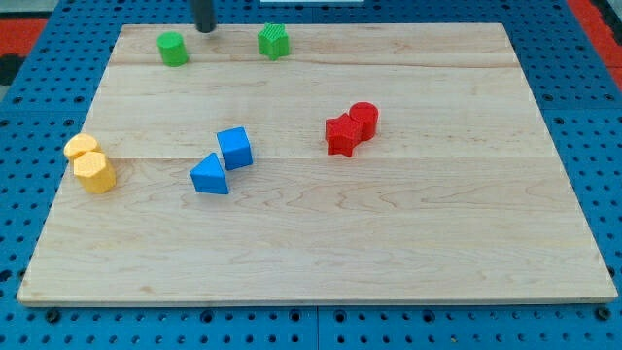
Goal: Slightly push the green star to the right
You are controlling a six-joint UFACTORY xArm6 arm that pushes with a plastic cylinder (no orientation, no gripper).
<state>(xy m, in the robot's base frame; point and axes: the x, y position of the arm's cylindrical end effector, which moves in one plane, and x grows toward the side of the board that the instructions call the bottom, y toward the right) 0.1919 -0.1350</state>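
Observation:
The green star [274, 42] sits near the board's top edge, a little left of centre. My tip [206, 30] is at the top edge of the board, to the left of the green star with a clear gap between them. A second green block [173, 49], rounded in shape, lies just left of and slightly below the tip. The tip touches neither green block. Only the rod's lower end shows; the rest is cut off by the view's top.
A red star [340, 135] and a red cylinder [363, 118] touch right of centre. A blue cube [234, 148] and a blue triangle [210, 176] touch left of centre. Two yellow blocks [89, 162] sit at the left edge of the wooden board [408, 243].

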